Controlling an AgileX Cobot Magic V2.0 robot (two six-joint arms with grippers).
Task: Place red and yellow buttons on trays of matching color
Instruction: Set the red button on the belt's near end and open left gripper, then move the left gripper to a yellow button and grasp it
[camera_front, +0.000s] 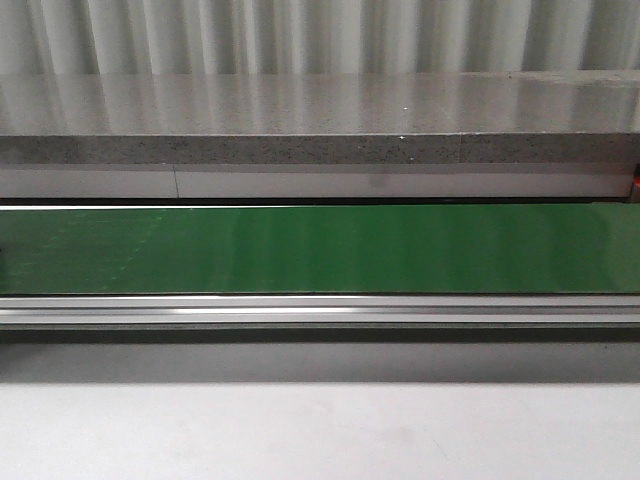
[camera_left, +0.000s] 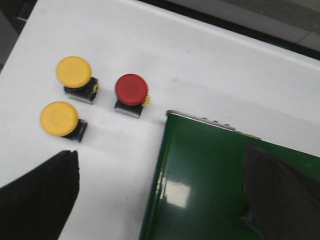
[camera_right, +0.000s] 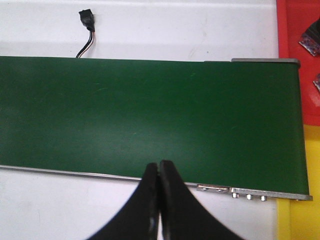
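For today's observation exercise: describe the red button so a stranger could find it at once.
Find the green conveyor belt and its metal end. On the white table just off that end stand three mushroom-head buttons. The red button is nearest the belt, and its two neighbours are yellow.

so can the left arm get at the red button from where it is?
Probably yes: the red button stands apart from both yellow buttons on the white table, nothing over it, and the left gripper's jaws are open.
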